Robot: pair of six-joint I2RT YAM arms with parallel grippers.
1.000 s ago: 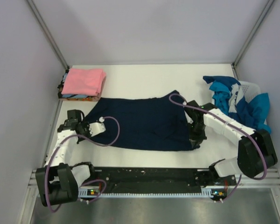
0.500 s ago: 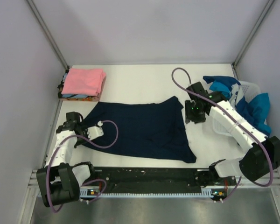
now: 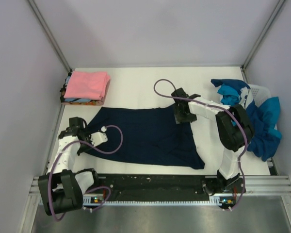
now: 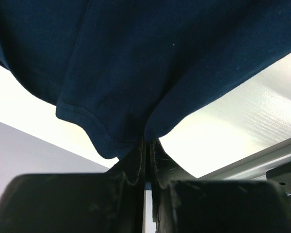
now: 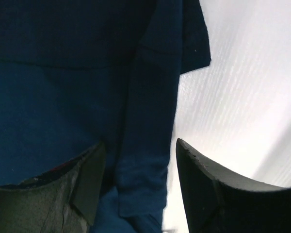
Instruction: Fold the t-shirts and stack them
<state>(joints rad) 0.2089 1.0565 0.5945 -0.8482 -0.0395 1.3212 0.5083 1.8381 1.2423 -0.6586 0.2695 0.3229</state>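
A dark navy t-shirt lies spread flat in the middle of the table. My left gripper is shut on its left edge; in the left wrist view the navy cloth is pinched between the closed fingers. My right gripper hovers open over the shirt's far right corner. In the right wrist view a strip of the navy hem lies between the spread fingers, untouched. A folded pink t-shirt tops a stack at the far left. Crumpled teal and blue t-shirts hang over the basket.
A white slatted basket stands at the far right against the wall. The folded stack under the pink shirt shows orange and light blue edges. Grey walls enclose the table on three sides. Purple cables loop off both arms.
My right gripper let go of the shirt's near right corner, opened, and swung away and leftward to the far right corner. The left gripper stayed shut and drew slightly nearer.
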